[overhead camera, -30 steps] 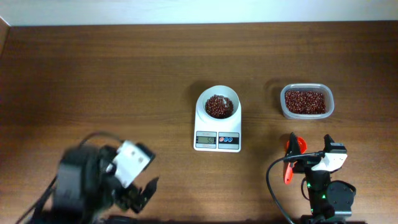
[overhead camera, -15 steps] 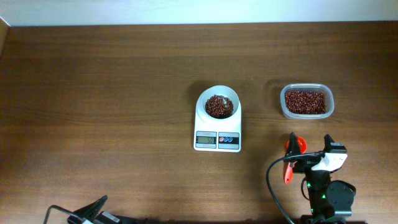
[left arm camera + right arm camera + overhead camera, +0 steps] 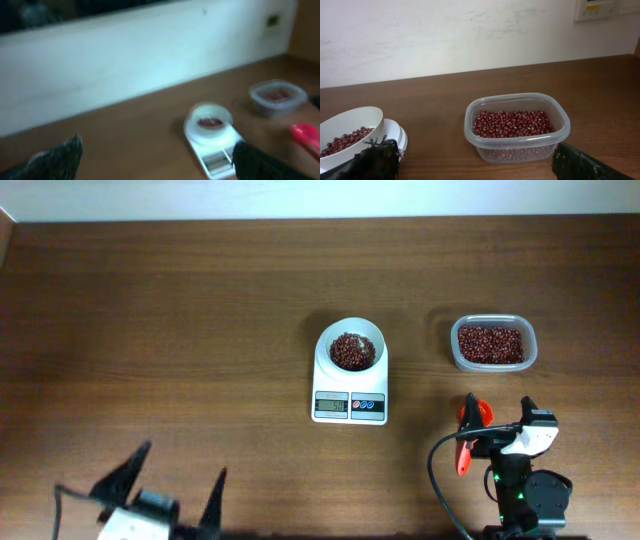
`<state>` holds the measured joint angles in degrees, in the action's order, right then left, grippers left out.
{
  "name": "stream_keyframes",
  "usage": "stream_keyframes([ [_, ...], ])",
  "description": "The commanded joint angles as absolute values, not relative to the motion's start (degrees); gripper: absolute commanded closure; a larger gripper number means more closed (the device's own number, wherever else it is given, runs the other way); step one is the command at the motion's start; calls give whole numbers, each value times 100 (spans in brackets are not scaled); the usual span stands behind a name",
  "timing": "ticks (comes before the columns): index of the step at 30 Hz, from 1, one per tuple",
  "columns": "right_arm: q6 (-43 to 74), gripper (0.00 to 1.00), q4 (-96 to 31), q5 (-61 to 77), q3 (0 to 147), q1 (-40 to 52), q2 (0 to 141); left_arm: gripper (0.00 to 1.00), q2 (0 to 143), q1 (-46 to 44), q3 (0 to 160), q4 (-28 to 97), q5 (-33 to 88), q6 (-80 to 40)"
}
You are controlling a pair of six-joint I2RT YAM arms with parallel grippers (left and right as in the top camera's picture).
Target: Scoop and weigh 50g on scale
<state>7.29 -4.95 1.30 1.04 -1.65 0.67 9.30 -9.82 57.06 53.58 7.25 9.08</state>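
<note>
The white scale [image 3: 349, 385] stands mid-table with a round white bowl [image 3: 350, 332] on it, holding a small heap of reddish-brown beans [image 3: 350, 351]. My left gripper [image 3: 175, 477] is at the table's front left, far from the scale, open and empty. The blurred left wrist view shows the scale [image 3: 216, 150] ahead between its spread fingers [image 3: 55, 160]. My right gripper [image 3: 497, 410] sits front right, open with nothing between its fingers. It faces a clear tub of beans [image 3: 517, 125], with the bowl [image 3: 347, 125] at the left of that view.
A red scoop [image 3: 468, 435] lies on the table by the right gripper's left finger; it also shows in the left wrist view as a red scoop [image 3: 306, 136]. The clear bean tub [image 3: 492, 343] stands right of the scale. A pale wall runs behind the table.
The left arm swung down almost out of the overhead view, then came back. Its open fingers now point up the table from the front left edge. The right arm has not moved.
</note>
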Motion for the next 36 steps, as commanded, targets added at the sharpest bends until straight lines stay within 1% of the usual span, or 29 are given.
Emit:
stream_keyframes([
  [1,705,1,-510,78,58,-113,21,1,934,-956,4615,4447,-27,814],
  [4,705,1,-510,78,58,-113,21,1,934,-956,3330,3096,-47,574],
  [11,705,1,-510,78,58,-113,21,1,934,-956,336,-663,-47,561],
  [12,705,1,-510,78,58,-113,21,1,934,-956,82,-985,-51,563],
  [15,705,1,-510,78,58,-113,21,1,963,-945,54,-792,-222,561],
  [19,705,1,-510,78,58,-113,21,1,913,-945,51,-217,-239,563],
  [22,705,1,-510,78,58,-113,21,1,255,-762,51,486,-84,565],
  [25,705,1,-510,78,58,-113,21,1,27,-196,51,475,93,558],
  [27,705,1,-510,78,58,-113,21,1,27,-198,51,379,902,556],
  [28,705,1,-510,78,58,-113,21,1,27,-209,51,379,1059,539],
  [31,705,1,-510,78,58,-113,21,1,27,-209,49,395,882,478],
  [33,705,2,-510,78,58,-113,21,1,27,-209,49,395,882,-12],
  [36,705,1,-510,78,58,-113,21,1,30,-209,49,395,878,-62],
])
